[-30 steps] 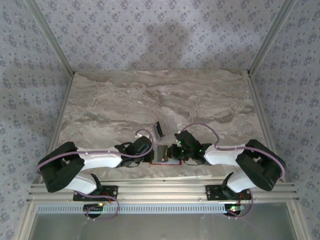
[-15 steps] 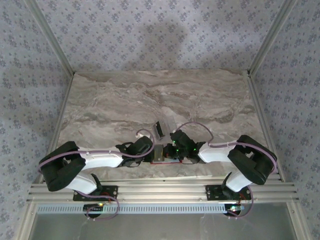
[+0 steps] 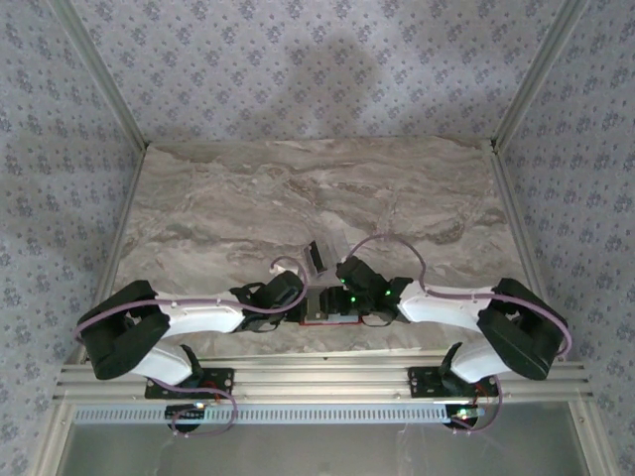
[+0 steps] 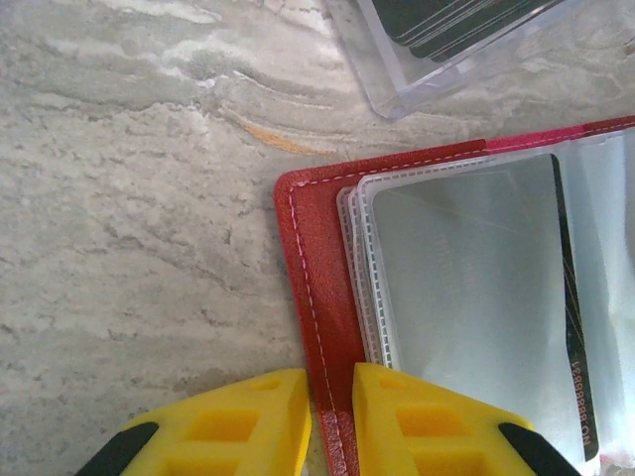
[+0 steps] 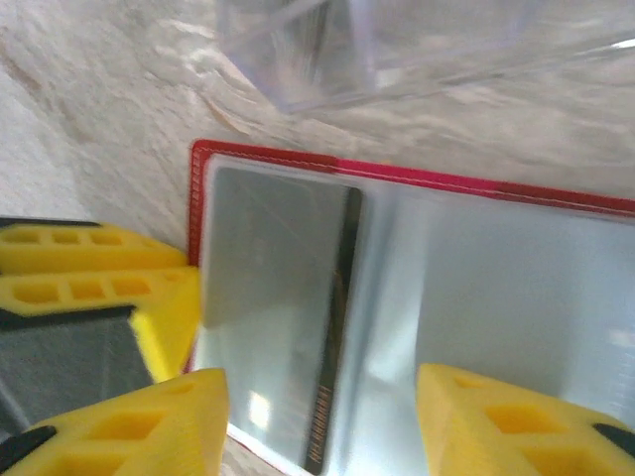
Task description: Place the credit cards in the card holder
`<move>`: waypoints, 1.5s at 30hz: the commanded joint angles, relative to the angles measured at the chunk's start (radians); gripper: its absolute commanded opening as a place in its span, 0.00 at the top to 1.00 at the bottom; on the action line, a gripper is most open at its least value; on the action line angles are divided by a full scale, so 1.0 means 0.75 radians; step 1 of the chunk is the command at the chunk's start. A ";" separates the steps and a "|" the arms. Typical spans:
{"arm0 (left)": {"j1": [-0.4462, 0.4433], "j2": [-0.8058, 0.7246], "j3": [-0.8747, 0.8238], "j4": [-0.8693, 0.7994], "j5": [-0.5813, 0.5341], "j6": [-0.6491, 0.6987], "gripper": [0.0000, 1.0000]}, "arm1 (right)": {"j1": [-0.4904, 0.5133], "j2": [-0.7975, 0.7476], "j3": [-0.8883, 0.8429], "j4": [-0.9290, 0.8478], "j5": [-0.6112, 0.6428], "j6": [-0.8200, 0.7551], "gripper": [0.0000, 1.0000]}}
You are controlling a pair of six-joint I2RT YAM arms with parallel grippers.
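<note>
Left hand [image 4: 330,385], with yellow fingers, is clenched on the left edge of the card holder [image 4: 316,248]. The holder is a red wallet lying open and flat on the marble-patterned worktop [image 4: 129,198], close to the near edge and between the two arms.

Right hand [image 5: 319,382] hovers above the open wallet with its fingers spread wide, grasping nothing.

The inside of the wallet is lined with clear, silvery plastic sleeves. One dark credit card [image 5: 335,327] sits in a sleeve on the half that the left hand holds. Its long dark edge shows on the side toward the wallet's fold.

Just beside the wallet's far edge lies a clear plastic box [image 4: 392,89] holding a stack of more dark cards [image 4: 437,20].
</note>
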 commanded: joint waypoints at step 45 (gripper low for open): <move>-0.027 0.162 -0.026 0.014 0.121 -0.027 0.79 | 0.111 0.210 0.330 -0.187 0.143 -0.199 1.00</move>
